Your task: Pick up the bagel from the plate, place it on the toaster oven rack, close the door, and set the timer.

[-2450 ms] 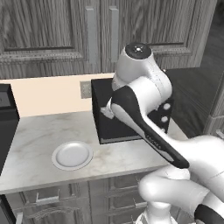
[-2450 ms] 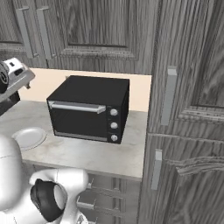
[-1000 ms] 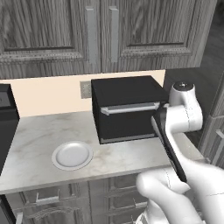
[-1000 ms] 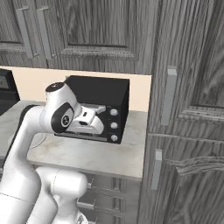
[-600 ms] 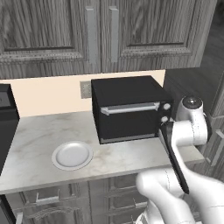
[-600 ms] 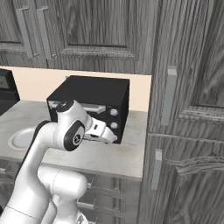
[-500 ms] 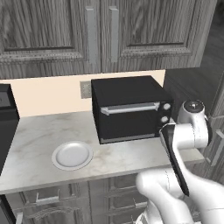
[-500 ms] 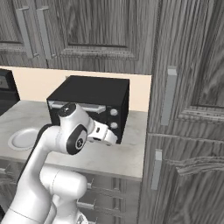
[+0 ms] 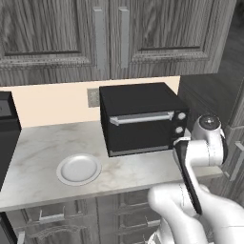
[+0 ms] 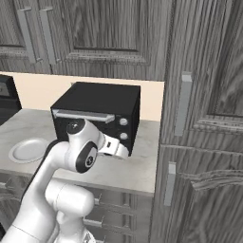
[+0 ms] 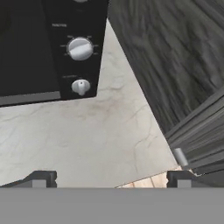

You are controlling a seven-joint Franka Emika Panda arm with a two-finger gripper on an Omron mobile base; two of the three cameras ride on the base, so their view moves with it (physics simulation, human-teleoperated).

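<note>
**A:** Where's my end effector point(image 11: 112, 177) sitting right now?

**B:** From the hand view I see it spread wide, the two dark fingertips point(image 11: 41, 177) far apart at the bottom edge with nothing between them. It looks down on the marble surface point(image 11: 96, 140) just in front of the toaster oven's point(image 9: 140, 116) right end, where two silver knobs point(image 11: 80, 48) sit one above the other on the black control panel. In the right base view the end effector point(image 10: 119, 149) juts out from the wrist just before that same knob column.

**A:** And the door?

**B:** I read the door point(image 9: 140, 131) as shut: the long silver handle point(image 9: 141, 118) runs across its top edge in the left base view, flush with the oven front. With it closed I can't make out the rack.

**A:** The plate?

**B:** The plate point(image 9: 78, 168) lies on the surface to the left of the oven, well apart from my arm. It looks plain white in both base views point(image 10: 28, 149); I can't pick out a bagel on it.

**A:** Anything else near?

**B:** Grey wood-grain cabinets point(image 10: 209, 142) stand just right of the surface, and another black appliance point(image 9: 7, 136) is at the far left edge.
</note>
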